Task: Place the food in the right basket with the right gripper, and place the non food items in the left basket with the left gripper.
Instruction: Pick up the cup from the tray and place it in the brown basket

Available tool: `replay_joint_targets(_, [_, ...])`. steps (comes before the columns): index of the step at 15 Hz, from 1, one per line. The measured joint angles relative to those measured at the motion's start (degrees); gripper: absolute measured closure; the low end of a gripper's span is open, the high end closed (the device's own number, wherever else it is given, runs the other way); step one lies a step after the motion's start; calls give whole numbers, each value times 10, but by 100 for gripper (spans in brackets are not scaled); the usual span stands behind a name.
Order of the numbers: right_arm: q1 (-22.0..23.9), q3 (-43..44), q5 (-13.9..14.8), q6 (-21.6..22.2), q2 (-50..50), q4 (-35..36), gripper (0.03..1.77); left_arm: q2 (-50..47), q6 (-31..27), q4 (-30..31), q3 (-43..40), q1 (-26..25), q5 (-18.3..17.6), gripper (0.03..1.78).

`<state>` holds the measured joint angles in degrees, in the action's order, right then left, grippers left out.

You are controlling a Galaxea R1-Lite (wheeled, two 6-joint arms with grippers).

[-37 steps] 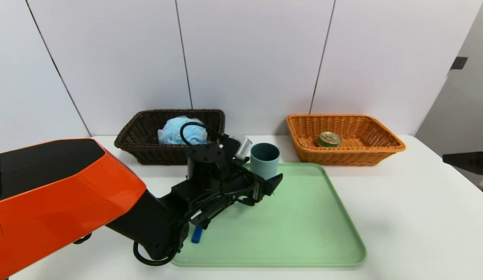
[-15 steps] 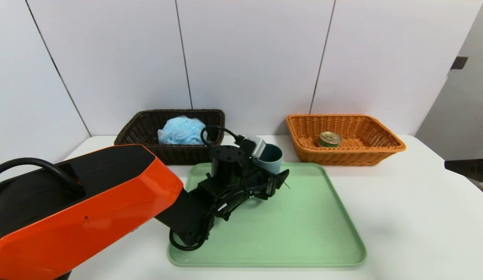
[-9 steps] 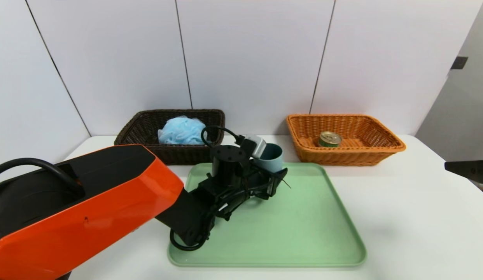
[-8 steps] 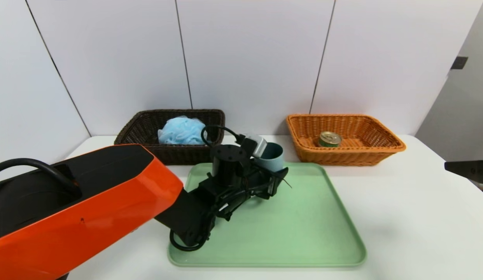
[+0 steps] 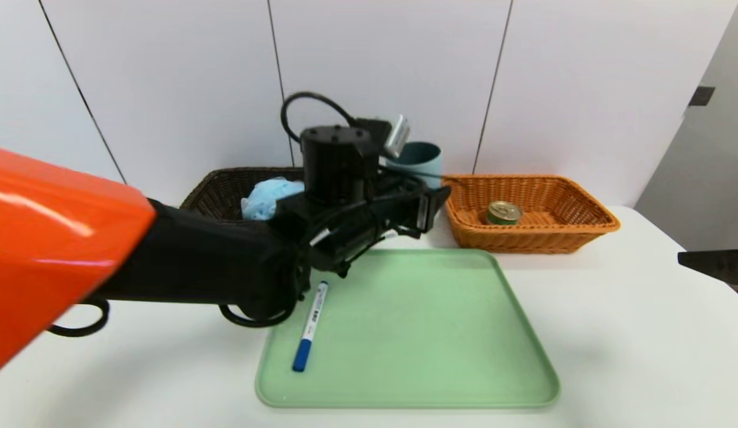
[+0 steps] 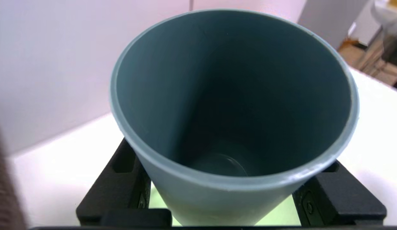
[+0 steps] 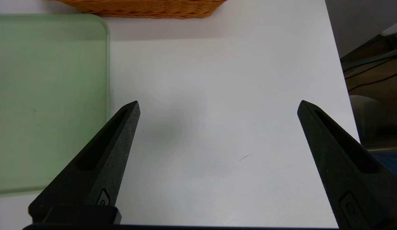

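While the head view shows the left claw [image 5: 425, 199] gripping the grey-blue cup [image 5: 415, 159] up in the air above the far end of the green tray [image 5: 416, 351], only the left wrist view looks right down inside the cup [image 6: 233, 105], with a black finger [image 6: 121, 188] on each side. The cup stands upright, mouth up. The marker pen [image 5: 310, 326] lies flat on the tray, blue cap toward the robot. The bath puff [image 5: 268, 197] sits in the dark left basket [image 5: 211, 193]. The tin can [image 5: 503, 212] stands in the orange right basket [image 5: 583, 229]. The right claw [image 7: 217, 127] hangs wide open with nothing in it above the white worktop [image 7: 217, 80].
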<state>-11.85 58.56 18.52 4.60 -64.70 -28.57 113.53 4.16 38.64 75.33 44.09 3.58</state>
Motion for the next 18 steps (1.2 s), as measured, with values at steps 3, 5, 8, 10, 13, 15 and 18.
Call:
replay_joint_targets(3, [-1,-3,-1,0,-2,0,10,-69,-9,-139,80,-42,20,66])
replay_joint_targets(5, [-1,-4,-1,0,-3,0,10,-104,-13,-211,106,-96,21,66])
replay_joint_targets(8, [-1,-5,-1,0,-5,0,10,-141,-14,-274,110,-180,18,66])
replay_joint_targets(10, [-1,-5,-1,0,-5,1,10,-153,-15,-296,92,-238,10,66])
replay_joint_targets(13, [-1,-2,-2,-1,-4,1,10,-151,-13,-294,64,-298,-2,66])
replay_joint_targets(15, [-1,4,-2,-3,-4,1,10,-137,-11,-293,45,-327,-5,66])
replay_joint_targets(18, [-1,6,-1,-2,-4,1,10,-108,-10,-275,24,-350,-5,66])
